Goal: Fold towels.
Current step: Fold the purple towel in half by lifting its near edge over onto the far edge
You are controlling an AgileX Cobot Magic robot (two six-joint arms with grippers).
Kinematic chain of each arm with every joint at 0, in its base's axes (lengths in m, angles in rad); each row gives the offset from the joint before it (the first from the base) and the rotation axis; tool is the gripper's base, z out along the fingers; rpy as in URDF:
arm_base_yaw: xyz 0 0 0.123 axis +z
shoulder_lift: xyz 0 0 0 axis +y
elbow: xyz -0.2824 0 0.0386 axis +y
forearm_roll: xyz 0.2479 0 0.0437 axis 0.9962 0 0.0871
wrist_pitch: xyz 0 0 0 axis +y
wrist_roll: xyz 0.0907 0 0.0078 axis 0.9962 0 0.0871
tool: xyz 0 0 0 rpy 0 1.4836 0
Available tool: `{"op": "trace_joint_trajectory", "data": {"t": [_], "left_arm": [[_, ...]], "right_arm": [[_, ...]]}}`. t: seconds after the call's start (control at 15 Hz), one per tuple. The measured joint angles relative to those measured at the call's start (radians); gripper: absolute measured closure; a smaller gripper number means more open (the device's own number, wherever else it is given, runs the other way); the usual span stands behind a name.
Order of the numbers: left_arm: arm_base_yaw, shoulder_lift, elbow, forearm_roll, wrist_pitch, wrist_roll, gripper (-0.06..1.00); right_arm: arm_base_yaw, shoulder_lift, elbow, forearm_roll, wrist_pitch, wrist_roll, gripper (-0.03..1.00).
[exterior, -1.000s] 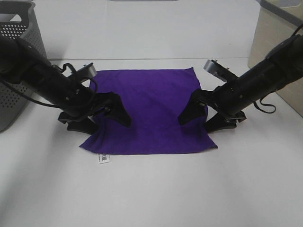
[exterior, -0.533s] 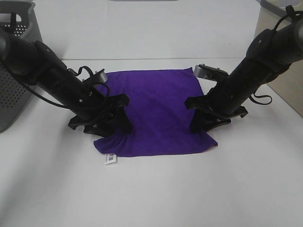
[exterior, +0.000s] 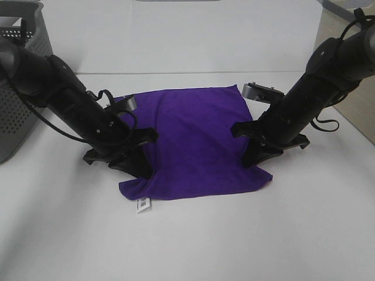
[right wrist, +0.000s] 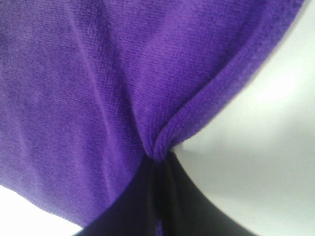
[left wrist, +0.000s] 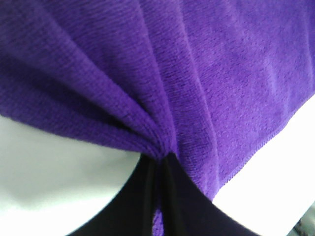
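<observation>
The deep purple towel lies spread on the white table, its white care tag at the near left corner. My left gripper is shut on the towel's left edge, pinching a fold of cloth that bunches into creases. My right gripper is shut on the towel's right edge near the front, where the hem folds into the jaws. Both near corners lie on the table. The fingertips are hidden by cloth in both wrist views.
A grey perforated basket stands at the far left behind the left arm. A beige panel stands at the back right. White table stretches in front of the towel.
Both grippers have closed in on the towel's side edges and pinched them. The near edge has shifted toward the front, and the far left corner has pulled in.
</observation>
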State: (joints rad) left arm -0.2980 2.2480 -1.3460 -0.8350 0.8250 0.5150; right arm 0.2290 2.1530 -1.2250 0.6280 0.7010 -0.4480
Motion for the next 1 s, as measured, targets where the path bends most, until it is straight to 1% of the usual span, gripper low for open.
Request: {"op": "trace_joint_trajectory", "data": {"t": [0.13,0.33,0.4,0.53,0.6,0.67,0.8,0.87,0.93,1.0], "left_arm": [[0.000,0.013,-0.053,0.047,0.086,0.000,0.94],[0.000,0.015,-0.141,0.110,0.230,-0.007,0.94],[0.000,0.015,-0.172,0.149,0.272,-0.035,0.94],[0.000,0.007,-0.214,0.247,0.307,-0.110,0.94],[0.000,-0.009,-0.229,0.302,0.310,-0.156,0.94],[0.001,-0.068,-0.247,0.396,0.307,-0.235,0.94],[0.003,-0.111,-0.252,0.433,0.259,-0.291,0.94],[0.003,-0.122,-0.254,0.435,0.219,-0.303,0.94],[0.003,-0.126,-0.254,0.436,0.148,-0.320,0.94],[0.003,-0.127,-0.254,0.436,0.112,-0.329,0.94]], "right_arm": [[0.000,-0.025,0.013,0.003,0.020,0.000,0.94],[0.000,-0.095,0.029,0.008,0.026,0.000,0.94],[0.000,-0.133,0.029,0.020,0.027,0.000,0.94],[0.000,-0.184,0.029,0.026,0.031,0.000,0.94],[0.000,-0.200,0.029,0.026,0.033,0.000,0.94],[0.000,-0.204,-0.003,0.026,0.043,0.000,0.94],[0.000,-0.203,-0.082,0.023,0.028,-0.001,0.94],[0.000,-0.200,-0.138,0.012,0.013,-0.001,0.94],[0.000,-0.188,-0.212,-0.003,0.001,-0.002,0.94],[0.000,-0.180,-0.245,-0.012,0.000,-0.002,0.94]]}}
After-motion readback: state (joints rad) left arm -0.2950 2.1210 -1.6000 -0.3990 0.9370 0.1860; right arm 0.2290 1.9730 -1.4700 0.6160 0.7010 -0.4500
